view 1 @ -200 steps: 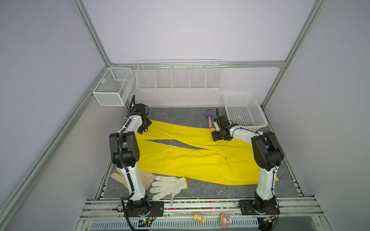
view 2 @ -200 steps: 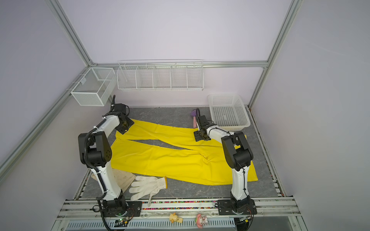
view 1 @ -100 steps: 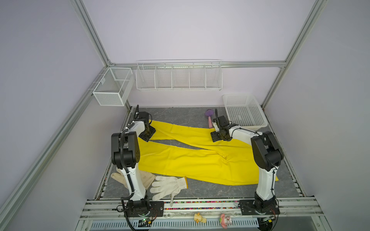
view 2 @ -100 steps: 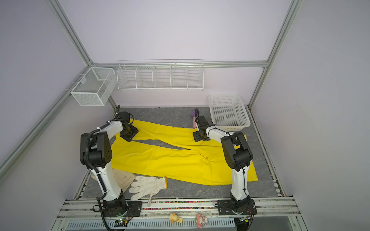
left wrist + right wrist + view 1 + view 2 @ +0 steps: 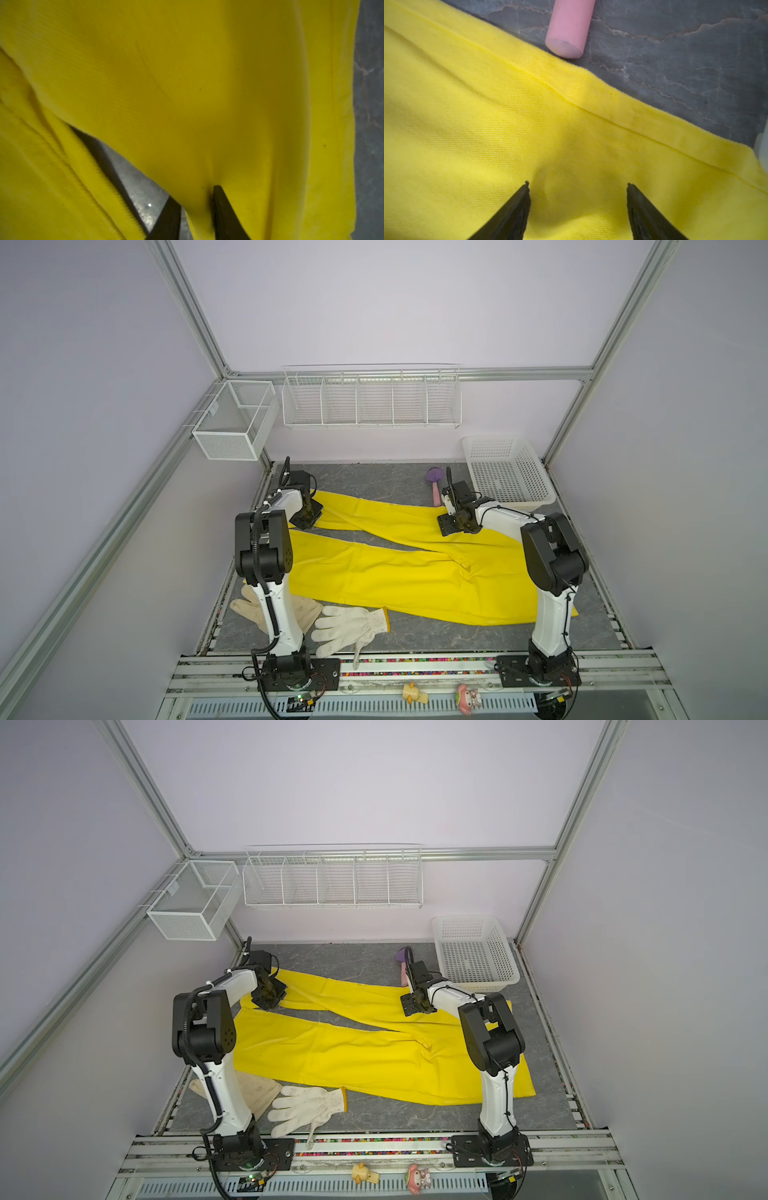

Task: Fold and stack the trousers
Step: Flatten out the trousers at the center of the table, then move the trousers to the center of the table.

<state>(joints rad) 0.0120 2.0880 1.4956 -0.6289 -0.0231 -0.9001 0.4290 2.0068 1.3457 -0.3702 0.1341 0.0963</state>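
The yellow trousers (image 5: pixel 395 572) (image 5: pixel 353 1052) lie spread on the grey table, legs pointing left and waist to the right. My left gripper (image 5: pixel 309 516) (image 5: pixel 272 996) sits at the cuff end of the far leg. In the left wrist view its jaws (image 5: pixel 195 195) stand narrow with a fold of the yellow cloth (image 5: pixel 187 83) pinched between them. My right gripper (image 5: pixel 451 524) (image 5: pixel 413 1004) rests on the far leg near the waist. In the right wrist view it (image 5: pixel 577 184) is open, both tips pressing on the cloth (image 5: pixel 488 124), which bulges between them.
A brush with a pink handle (image 5: pixel 434 493) (image 5: pixel 568 31) lies just beyond the far leg. A white basket (image 5: pixel 507 472) stands at the back right. A knitted glove (image 5: pixel 349 624) and a cream glove (image 5: pixel 249 608) lie at the front left. Wire racks (image 5: pixel 370 400) hang on the back wall.
My left gripper has come down onto the far leg's cuff and closed its jaws on the cloth. The right gripper has barely moved.
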